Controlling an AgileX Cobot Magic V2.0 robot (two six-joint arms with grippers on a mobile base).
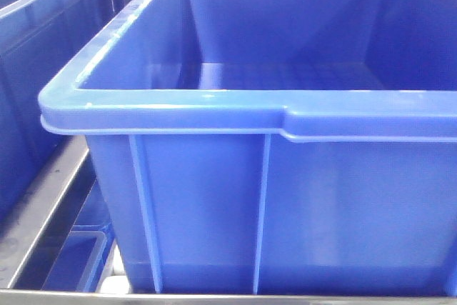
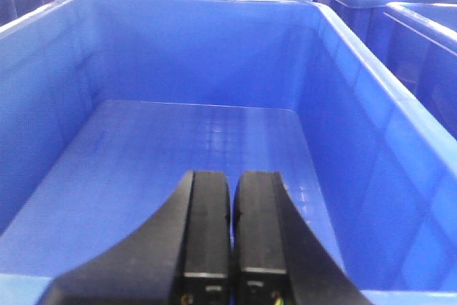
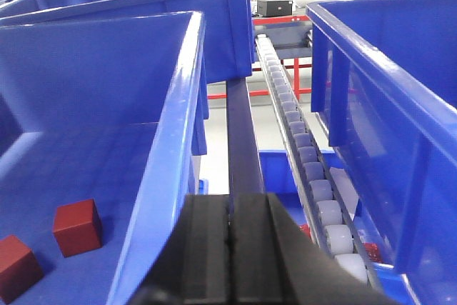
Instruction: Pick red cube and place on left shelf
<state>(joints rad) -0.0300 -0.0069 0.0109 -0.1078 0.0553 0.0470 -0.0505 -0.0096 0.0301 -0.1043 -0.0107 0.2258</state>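
In your right wrist view, the red cube [image 3: 77,227] sits on the floor of a blue bin [image 3: 168,148], close to the bin's right-hand wall. A second red cube [image 3: 16,268] lies just beside it, lower left, partly cut off by the frame edge; the two are near each other but you can see a gap between them.

Your right tool [image 3: 230,248] has its two black fingers pressed flat together with nothing between them. It hangs over the top edge of that bin's right wall, not inside the bin. To its right runs a dark rail [image 3: 243,126] and then a track of pale rollers [image 3: 307,155], with another blue bin [image 3: 371,105] beyond that.

Your left tool [image 2: 230,226] is also closed, fingers side by side with only a thin seam between them, holding nothing. It points into a large blue bin [image 2: 357,105] whose ribbed floor shows no objects in the part you can see. More blue bins stand behind and to the right of it.

The front view gives you only the outer wall, rim and part of the inside of a big blue bin [image 1: 214,105] up close, with another bin [image 1: 36,26] at the left edge. Neither tool nor cube shows there.
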